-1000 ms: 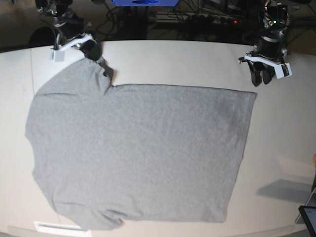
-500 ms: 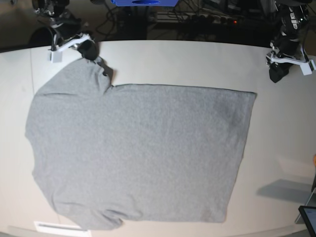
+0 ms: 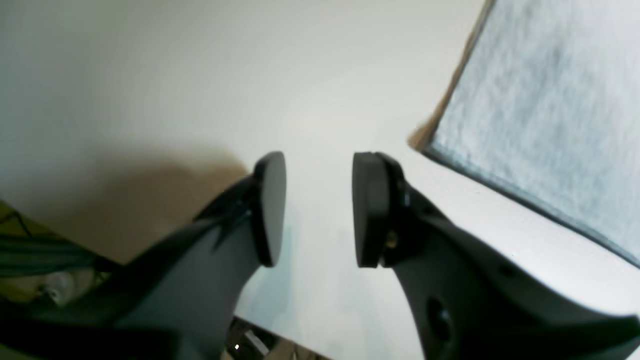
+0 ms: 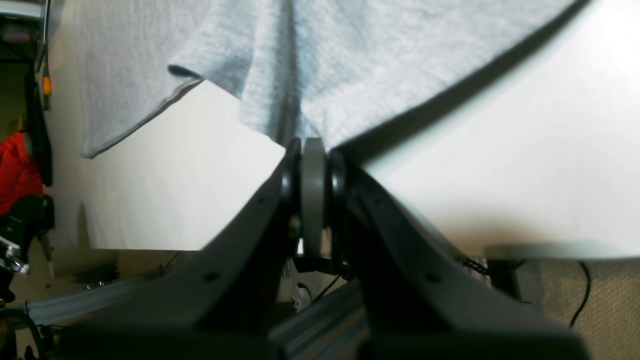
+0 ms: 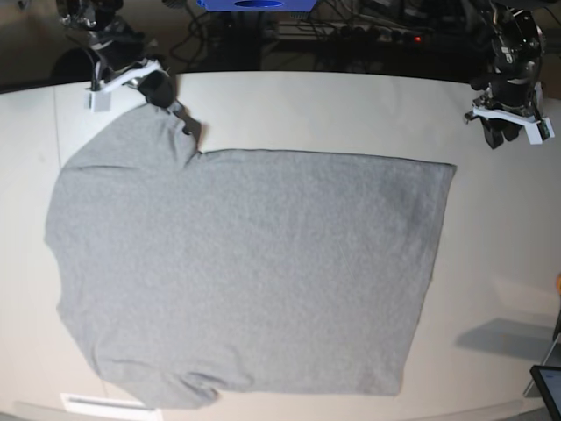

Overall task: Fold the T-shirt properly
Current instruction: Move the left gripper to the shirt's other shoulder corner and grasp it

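Note:
The grey T-shirt (image 5: 245,272) lies spread flat on the white table (image 5: 351,110), plain side up, with its hem toward the right. My right gripper (image 5: 173,103) is at the shirt's far left sleeve. In the right wrist view this gripper (image 4: 312,155) is shut on a pinched fold of the shirt (image 4: 380,55). My left gripper (image 5: 498,134) hovers over bare table, right of the hem's far corner. In the left wrist view it (image 3: 317,210) is open and empty, with the shirt's corner (image 3: 550,115) to its upper right.
A dark screen corner (image 5: 548,386) sits at the table's near right edge. A white label (image 5: 101,403) lies at the near left edge. A blue object (image 5: 254,4) and cables lie behind the table's far edge.
My left gripper has moved right, away from the shirt's hem corner, toward the table's right side. My right gripper has stayed shut on the sleeve, shifting only slightly.

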Controlling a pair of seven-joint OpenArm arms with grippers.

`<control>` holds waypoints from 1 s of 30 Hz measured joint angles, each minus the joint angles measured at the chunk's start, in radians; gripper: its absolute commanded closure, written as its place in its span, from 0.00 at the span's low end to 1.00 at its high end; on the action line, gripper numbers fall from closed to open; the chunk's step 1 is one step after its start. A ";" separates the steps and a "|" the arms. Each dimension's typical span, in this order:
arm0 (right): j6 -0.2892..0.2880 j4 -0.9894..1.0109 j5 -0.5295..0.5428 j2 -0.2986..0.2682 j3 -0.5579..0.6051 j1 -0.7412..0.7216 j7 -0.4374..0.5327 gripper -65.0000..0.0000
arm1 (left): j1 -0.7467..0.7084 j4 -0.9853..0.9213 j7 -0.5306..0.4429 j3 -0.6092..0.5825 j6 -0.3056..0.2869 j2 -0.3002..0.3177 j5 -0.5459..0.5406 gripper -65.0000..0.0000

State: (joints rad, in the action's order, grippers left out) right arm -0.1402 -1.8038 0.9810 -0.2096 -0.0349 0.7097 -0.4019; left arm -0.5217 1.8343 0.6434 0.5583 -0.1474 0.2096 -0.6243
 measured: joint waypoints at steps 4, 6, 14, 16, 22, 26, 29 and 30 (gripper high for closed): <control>0.000 0.000 0.000 0.000 0.000 0.000 0.000 1.00 | 0.009 0.000 0.002 0.006 -0.157 0.003 -0.074 0.65; 0.000 0.000 0.000 -0.001 0.000 0.000 0.000 1.00 | 0.007 0.000 0.001 0.006 -0.161 0.001 -0.081 0.65; 0.000 0.000 -0.003 -0.002 0.000 0.000 0.000 1.00 | 0.013 0.000 0.002 0.008 -0.157 -0.018 -0.079 0.65; 0.000 0.000 -0.003 0.000 0.000 0.000 0.000 1.00 | 0.008 0.000 0.006 0.008 -0.157 -0.018 -0.079 0.65; 0.000 0.000 -0.004 0.000 0.000 0.000 0.000 1.00 | 0.008 -0.001 0.006 0.009 -0.157 -0.015 -0.062 0.65; 0.000 0.000 -0.004 0.000 0.000 0.000 0.000 1.00 | 0.009 -0.001 0.004 0.009 -0.156 -0.034 0.036 0.65; 0.000 0.000 -0.003 0.000 0.000 0.000 0.000 1.00 | 0.012 -0.001 0.002 0.008 -0.157 -0.077 0.101 0.65; 0.000 0.000 -0.004 0.000 0.000 0.000 0.000 1.00 | 0.011 -0.005 0.004 0.007 -0.165 -0.084 0.109 0.65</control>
State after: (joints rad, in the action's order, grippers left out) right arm -0.1402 -1.8038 0.9771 -0.2092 -0.0353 0.7097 -0.4019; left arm -0.5102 1.8297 0.6476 0.5652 -0.3122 0.1253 -0.5156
